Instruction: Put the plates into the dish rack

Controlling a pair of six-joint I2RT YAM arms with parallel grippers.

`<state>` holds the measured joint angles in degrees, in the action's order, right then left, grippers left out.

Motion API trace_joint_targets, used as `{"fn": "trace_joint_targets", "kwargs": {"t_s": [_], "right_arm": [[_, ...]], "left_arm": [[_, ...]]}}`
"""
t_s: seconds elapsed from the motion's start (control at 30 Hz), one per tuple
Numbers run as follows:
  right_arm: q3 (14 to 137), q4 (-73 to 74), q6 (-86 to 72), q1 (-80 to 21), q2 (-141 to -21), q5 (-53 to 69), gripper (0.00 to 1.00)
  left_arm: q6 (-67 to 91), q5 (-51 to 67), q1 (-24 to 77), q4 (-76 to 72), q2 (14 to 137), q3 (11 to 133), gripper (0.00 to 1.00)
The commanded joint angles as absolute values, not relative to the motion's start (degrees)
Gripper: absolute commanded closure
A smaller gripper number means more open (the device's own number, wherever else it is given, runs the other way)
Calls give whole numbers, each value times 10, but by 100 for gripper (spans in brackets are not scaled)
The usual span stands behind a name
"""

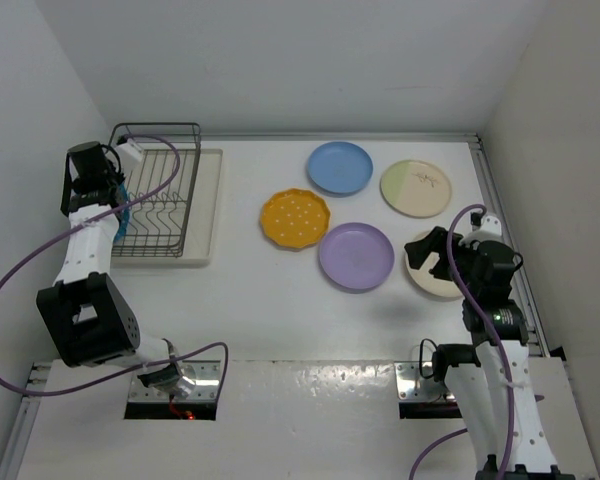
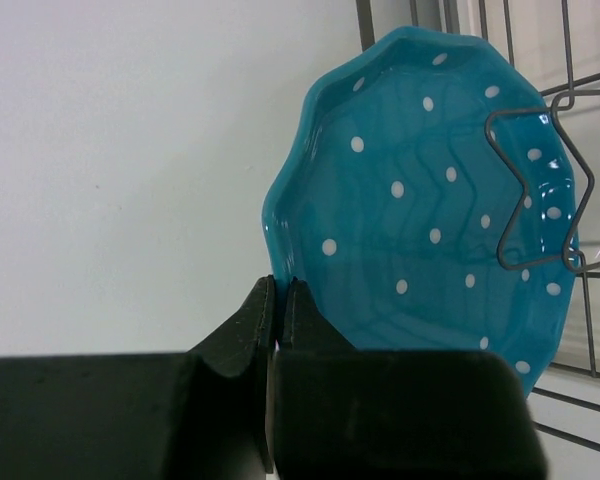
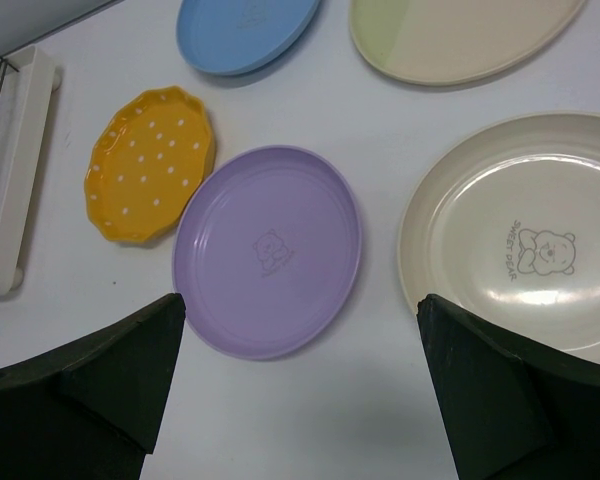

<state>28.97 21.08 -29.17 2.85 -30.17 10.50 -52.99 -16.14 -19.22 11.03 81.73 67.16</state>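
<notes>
Left gripper, closed, pinches the rim of the teal plate, which stands on edge against the dish rack wires. Right gripper hangs wide open; the cream plate reads "SWEET".

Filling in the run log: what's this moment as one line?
left pincer: shut on teal plate, at rack | right pincer: open, empty

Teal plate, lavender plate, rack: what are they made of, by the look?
Teal plate: likely glazed ceramic, maybe melamine; glossy, small glints on its face. Lavender plate: satin sheen, faint bear mark; ceramic or melamine, can't tell. Dish rack: thin dark bent wire, probably coated steel.
</notes>
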Motion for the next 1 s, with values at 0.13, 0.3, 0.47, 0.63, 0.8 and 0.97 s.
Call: {"fn": "trace_joint_targets", "kwargs": {"t_s": [0.13,0.3,0.47,0.63,0.8,0.97], "right_arm": [[295,178,-291,27,-308,102,1],[293,168,-288,26,-315,103,1],[292,155,-289,26,-343,119,1],[296,142,-287,26,-376,133,1],[321,132,-284,26,-442,133,1],[373,161,-300,26,-514,142,1]], "left_arm": [[-514,-191,-179,56,770,646,95],[-498,-217,-172,68,765,652,60],[-487,-251,-165,90,786,708,38],[-445,-265,-146,123,794,810,35],[-333,-187,-48,245,794,923,34],[-273,-55,117,433,906,1023,32]]}}
